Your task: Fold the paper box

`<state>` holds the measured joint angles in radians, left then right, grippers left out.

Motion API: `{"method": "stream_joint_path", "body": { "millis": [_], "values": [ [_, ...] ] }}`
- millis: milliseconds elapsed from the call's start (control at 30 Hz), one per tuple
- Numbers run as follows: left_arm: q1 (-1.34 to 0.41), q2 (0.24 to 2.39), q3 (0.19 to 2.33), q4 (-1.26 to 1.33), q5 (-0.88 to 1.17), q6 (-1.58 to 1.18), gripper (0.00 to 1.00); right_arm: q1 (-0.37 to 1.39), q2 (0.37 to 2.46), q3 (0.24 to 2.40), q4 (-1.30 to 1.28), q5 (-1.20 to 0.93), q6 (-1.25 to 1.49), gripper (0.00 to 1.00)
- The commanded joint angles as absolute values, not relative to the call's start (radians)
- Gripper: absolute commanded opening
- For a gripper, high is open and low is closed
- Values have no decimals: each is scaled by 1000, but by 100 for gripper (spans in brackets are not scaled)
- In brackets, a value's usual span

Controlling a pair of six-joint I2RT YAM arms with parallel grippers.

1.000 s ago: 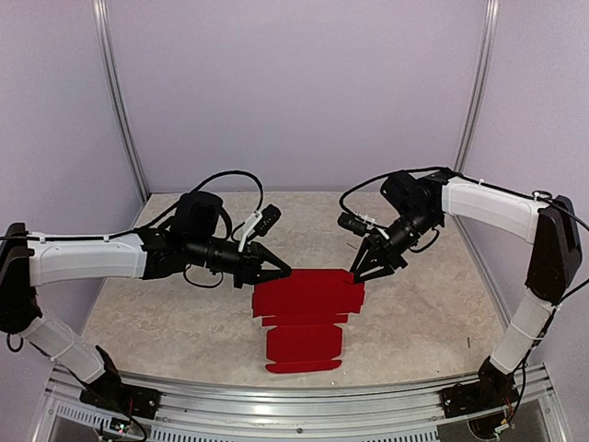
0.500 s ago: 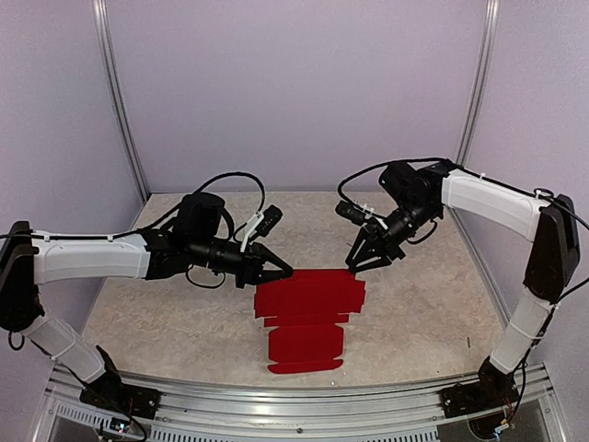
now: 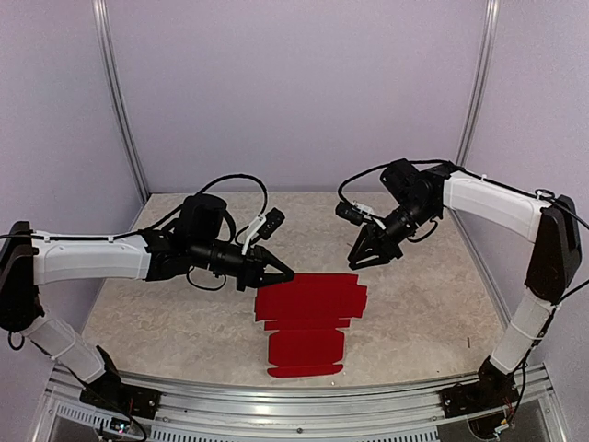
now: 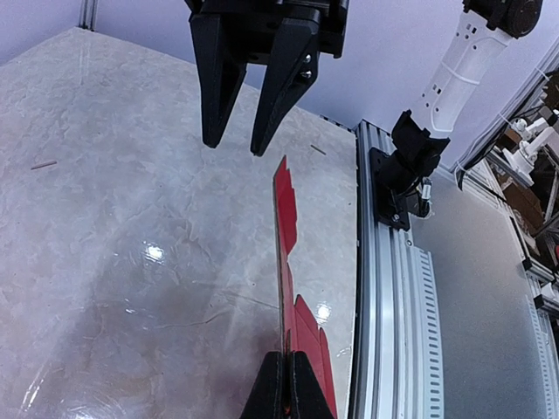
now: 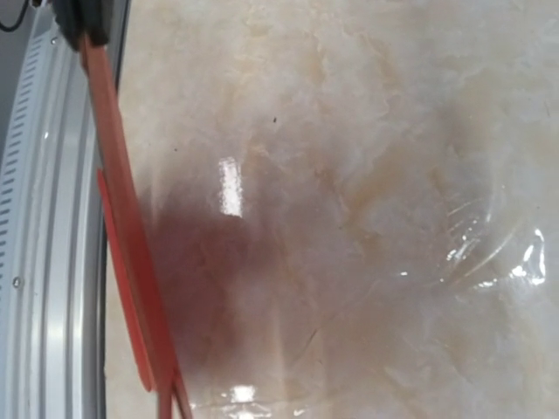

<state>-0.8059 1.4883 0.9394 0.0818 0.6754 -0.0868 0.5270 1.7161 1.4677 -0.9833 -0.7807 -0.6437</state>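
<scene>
A: On the table (image 3: 414, 313), where is the paper box (image 3: 308, 322)?
B: Unfolded red sheet. One far corner is pinched between the left gripper's (image 3: 283, 274) clenched jaws, and the rest spreads away from them.
A: Right gripper (image 3: 361, 260)?
B: Jaws parted, empty, just above the other far corner, not touching.

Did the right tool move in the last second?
Yes. The right tool has backed off the far right corner of the paper box, going toward the far edge of the table.

The right wrist view is blurred, and the paper box (image 5: 131, 253) runs off its bottom edge.
</scene>
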Motion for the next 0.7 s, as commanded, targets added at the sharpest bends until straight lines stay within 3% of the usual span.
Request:
{"method": "stream_joint_path", "body": {
  "millis": [0, 667],
  "values": [
    [-810, 1476, 950, 84, 664, -78, 0, 534, 1699, 1459, -999, -792, -661, 29],
    [-805, 1478, 957, 99, 649, -86, 0, 571, 1684, 1444, -1075, -860, -756, 31]
  ]
}}
